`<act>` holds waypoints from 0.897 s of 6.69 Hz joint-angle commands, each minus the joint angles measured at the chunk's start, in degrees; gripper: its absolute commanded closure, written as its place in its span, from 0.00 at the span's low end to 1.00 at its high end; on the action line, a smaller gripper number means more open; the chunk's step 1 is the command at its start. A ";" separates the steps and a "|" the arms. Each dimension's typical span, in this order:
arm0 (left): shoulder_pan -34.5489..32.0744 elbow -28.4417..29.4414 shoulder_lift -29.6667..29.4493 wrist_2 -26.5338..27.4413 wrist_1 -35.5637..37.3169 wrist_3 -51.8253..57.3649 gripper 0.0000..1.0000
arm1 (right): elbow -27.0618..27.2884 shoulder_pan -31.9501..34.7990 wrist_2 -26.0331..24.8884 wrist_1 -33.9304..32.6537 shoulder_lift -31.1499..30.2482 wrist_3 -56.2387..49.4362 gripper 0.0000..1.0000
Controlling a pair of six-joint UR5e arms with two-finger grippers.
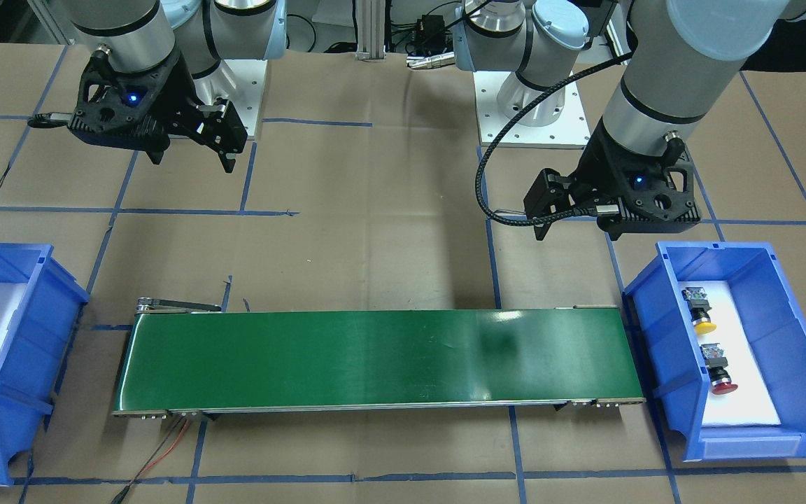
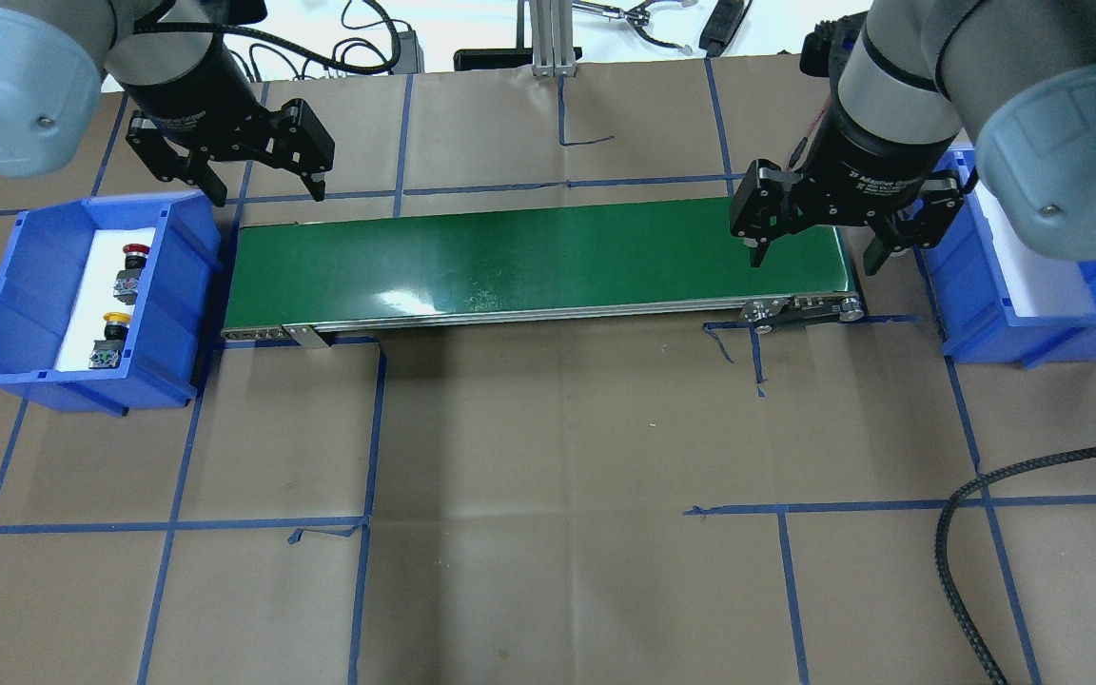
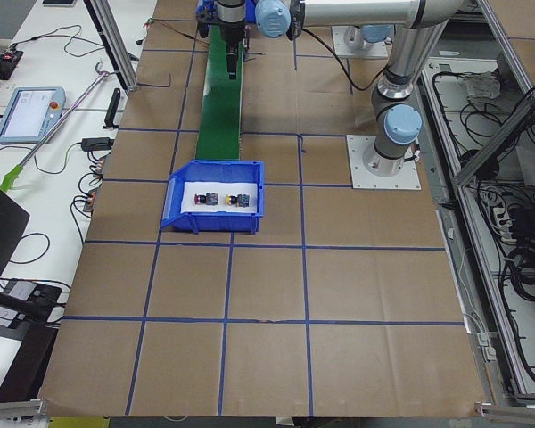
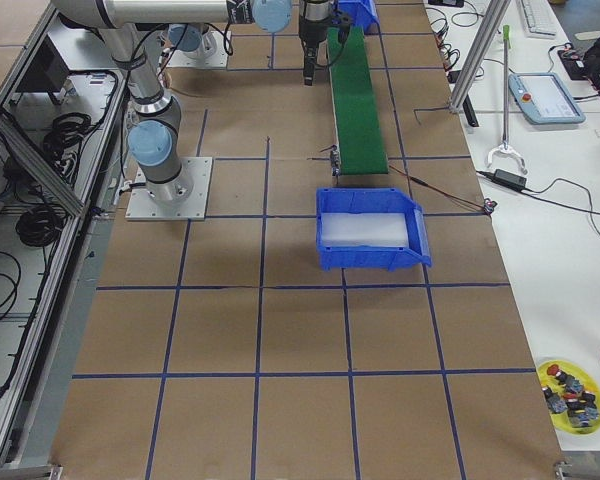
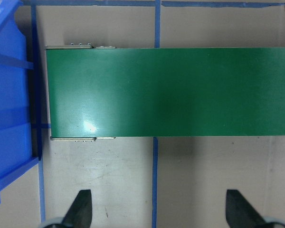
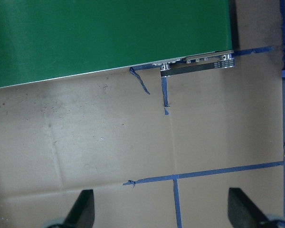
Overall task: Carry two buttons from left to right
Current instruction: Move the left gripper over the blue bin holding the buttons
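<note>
We find both buttons lying on their sides in the blue bin (image 2: pixel 25 285) at the robot's left end of the table (image 2: pixel 557 457); they rest on its white liner (image 2: pixel 84 304), near each other but not touching. The yellow-capped button (image 2: pixel 110 338) lies nearer the robot, with the red-capped button (image 2: pixel 130 268) just beyond it; each cap points away from the robot, and its black-and-grey body lies on the robot's side of it.

The left gripper (image 2: pixel 267 190) hangs above the table beside that bin, close to the left end of the green conveyor belt (image 2: pixel 529 257); its fingers (image 5: pixel 80 211) stand wide apart with nothing between them. In its wrist view we see the green belt, the bin's side, brown paper and blue tape; it touches neither button.

The right gripper (image 2: pixel 812 259) hangs by the belt's other end, next to a second blue bin (image 2: pixel 1005 338) with a white liner of its own; its fingers (image 6: pixel 83 209) are likewise spread wide and hold nothing. Below them its wrist view shows us brown paper and tape lines, with the belt's roller end further up the view.
</note>
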 commanded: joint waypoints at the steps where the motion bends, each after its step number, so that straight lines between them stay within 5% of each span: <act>1: 0.54 -0.07 0.15 0.37 0.03 0.40 0.00 | 0.15 0.00 0.39 -0.19 -0.03 0.34 0.00; 6: 22.21 -0.07 0.24 0.29 0.03 23.64 0.00 | 0.24 0.00 0.40 -2.65 0.06 0.35 0.00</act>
